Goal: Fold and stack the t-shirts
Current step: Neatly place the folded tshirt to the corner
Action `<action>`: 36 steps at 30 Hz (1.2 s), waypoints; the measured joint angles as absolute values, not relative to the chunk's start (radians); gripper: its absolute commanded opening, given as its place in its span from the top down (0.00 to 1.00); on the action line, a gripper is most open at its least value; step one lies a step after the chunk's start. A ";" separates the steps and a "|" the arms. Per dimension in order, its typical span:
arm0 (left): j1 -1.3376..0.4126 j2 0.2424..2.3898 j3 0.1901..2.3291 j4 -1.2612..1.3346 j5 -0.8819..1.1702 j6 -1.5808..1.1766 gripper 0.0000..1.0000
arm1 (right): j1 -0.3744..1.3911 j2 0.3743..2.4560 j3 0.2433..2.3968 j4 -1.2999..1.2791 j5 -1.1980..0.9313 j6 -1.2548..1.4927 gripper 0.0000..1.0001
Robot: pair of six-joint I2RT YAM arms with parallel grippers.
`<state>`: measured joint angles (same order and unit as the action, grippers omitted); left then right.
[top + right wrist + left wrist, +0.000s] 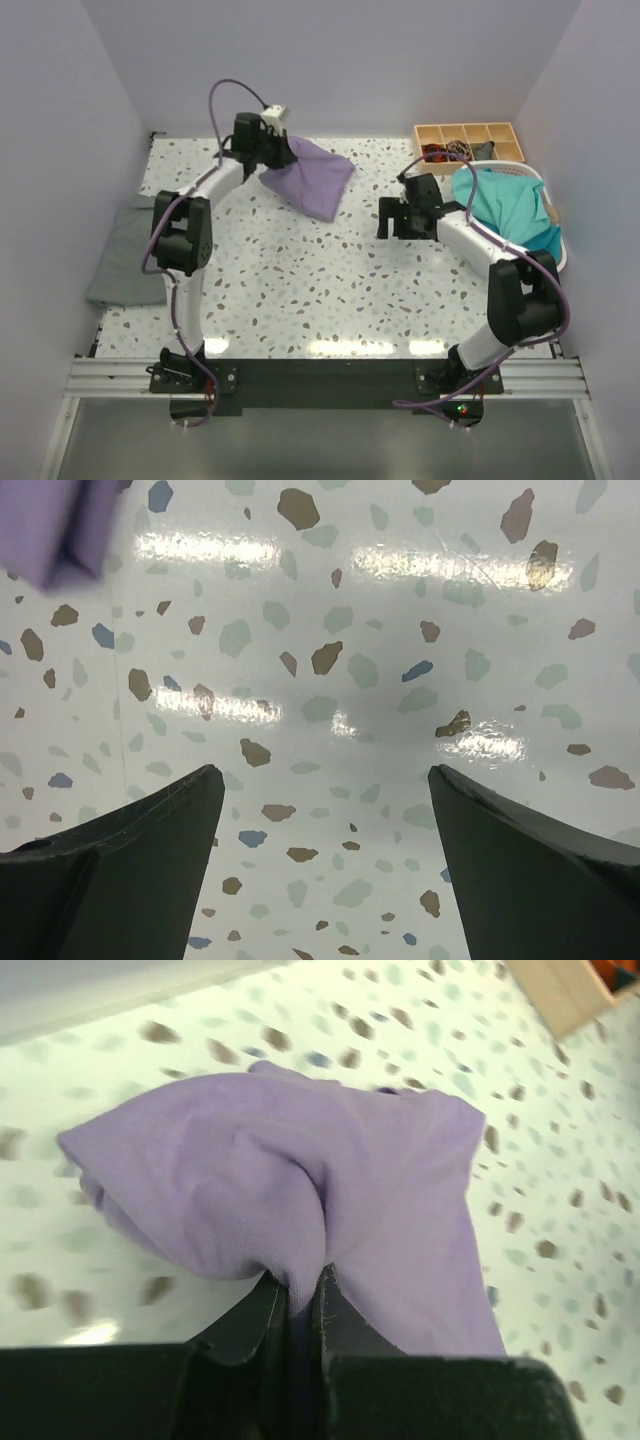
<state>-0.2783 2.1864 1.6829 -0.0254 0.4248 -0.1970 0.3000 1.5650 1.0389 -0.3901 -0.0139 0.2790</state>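
Observation:
The lavender purple t-shirt hangs from my left gripper over the back middle of the table, also in the left wrist view. My left gripper is shut on a fold of its cloth at the shirt's left end. A corner of the purple shirt shows in the right wrist view. A grey t-shirt lies folded at the left table edge. Teal t-shirts fill the white basket at the right. My right gripper hangs open and empty over bare table.
A wooden compartment tray with small items stands at the back right, its corner in the left wrist view. Grey walls close the left, back and right sides. The speckled table spans the middle.

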 measured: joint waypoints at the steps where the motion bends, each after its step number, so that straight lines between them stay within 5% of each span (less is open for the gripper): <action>1: -0.248 2.186 1.728 -0.065 0.411 -0.166 1.00 | 0.300 1.572 1.039 -0.389 -0.018 0.279 0.12; 12: 0.022 2.436 2.333 -0.414 0.327 0.066 1.00 | 0.300 1.664 1.055 -0.390 -0.046 0.279 0.12; 34: 0.287 2.526 2.339 -0.465 0.173 0.187 1.00 | 0.300 1.796 1.120 -0.379 -0.122 0.291 0.12; 35: 0.290 2.527 2.339 -0.457 0.169 0.186 0.98 | 0.300 1.797 1.120 -0.378 -0.125 0.291 0.12; 36: 0.294 2.530 2.339 -0.447 0.165 0.185 0.82 | 0.300 1.799 1.121 -0.378 -0.127 0.291 0.12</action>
<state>0.2935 2.5298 2.3386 -0.4473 0.1654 0.1852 0.3000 1.7988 1.1206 -0.3779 -0.1272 0.2913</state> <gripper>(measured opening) 0.100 0.879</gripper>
